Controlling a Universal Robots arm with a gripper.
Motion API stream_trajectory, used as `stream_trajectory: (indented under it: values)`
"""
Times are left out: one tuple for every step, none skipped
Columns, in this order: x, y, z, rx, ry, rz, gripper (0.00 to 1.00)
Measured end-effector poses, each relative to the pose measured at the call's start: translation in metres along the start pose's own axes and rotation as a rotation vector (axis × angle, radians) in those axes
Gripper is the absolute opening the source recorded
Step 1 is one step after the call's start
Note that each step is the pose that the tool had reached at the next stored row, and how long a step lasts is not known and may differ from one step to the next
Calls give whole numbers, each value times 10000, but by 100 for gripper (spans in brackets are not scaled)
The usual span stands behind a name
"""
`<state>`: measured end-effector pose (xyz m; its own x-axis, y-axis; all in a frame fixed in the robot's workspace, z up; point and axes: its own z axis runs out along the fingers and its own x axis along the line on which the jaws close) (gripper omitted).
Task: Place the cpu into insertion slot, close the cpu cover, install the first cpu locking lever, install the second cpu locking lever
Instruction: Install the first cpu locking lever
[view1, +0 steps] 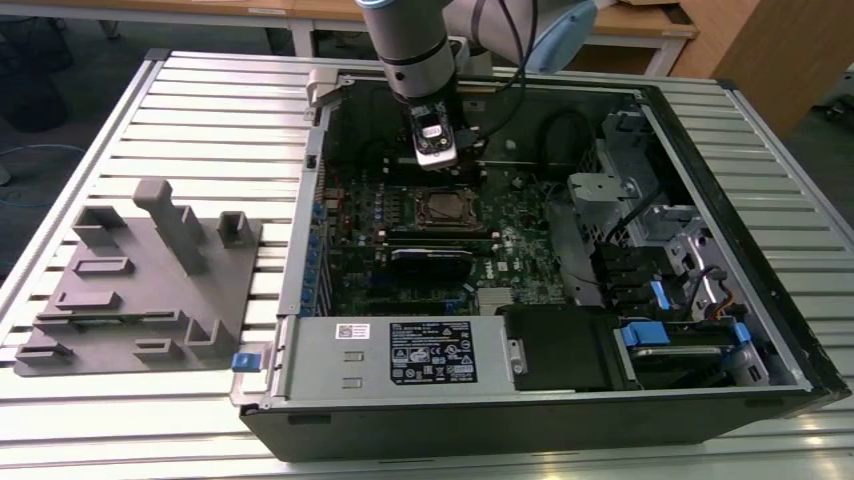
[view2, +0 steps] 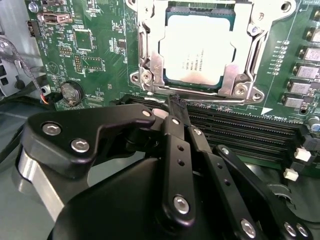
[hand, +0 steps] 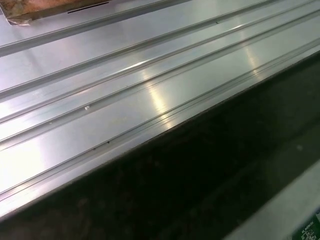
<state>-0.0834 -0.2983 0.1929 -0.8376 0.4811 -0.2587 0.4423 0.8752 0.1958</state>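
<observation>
In the second wrist view the cpu (view2: 197, 47), square with a silvery top, lies flat in the insertion slot (view1: 447, 208). The cpu cover (view2: 150, 62), a silvery frame with a window, lies down around it. A thin metal lever (view2: 142, 46) runs along one side of the frame; I cannot tell whether it is latched. My gripper (view2: 175, 106) is shut on nothing, its black fingers (view2: 172, 145) pressed together, the tip just off the cover's edge over the long black slots. In the exterior view the gripper (view1: 434, 155) hangs inside the case, just behind the socket.
The open computer case (view1: 747, 390) lies on a slatted metal table (hand: 125, 90). A black card (view1: 430, 262) sits in front of the socket, and drive bays with blue tabs (view1: 641, 335) stand at the exterior view's right. A grey fixture (view1: 134, 280) rests on the table at its left.
</observation>
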Motion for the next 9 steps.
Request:
stream_trajectory:
  values:
    - [0,0,0,1,0,0,11]
    - [0,0,0,2,1,0,11]
    - [0,-1,0,5,-2,-1,11]
    - [0,-2,1,10,-7,-4,11]
    - [-1,-4,1,22,-14,-7,11]
    - [-2,-6,1,38,-21,-12,11]
    - [-2,-6,1,49,-27,-18,11]
    - [-3,-6,1,50,-27,-19,11]
    - [-3,-6,1,52,-28,-20,11]
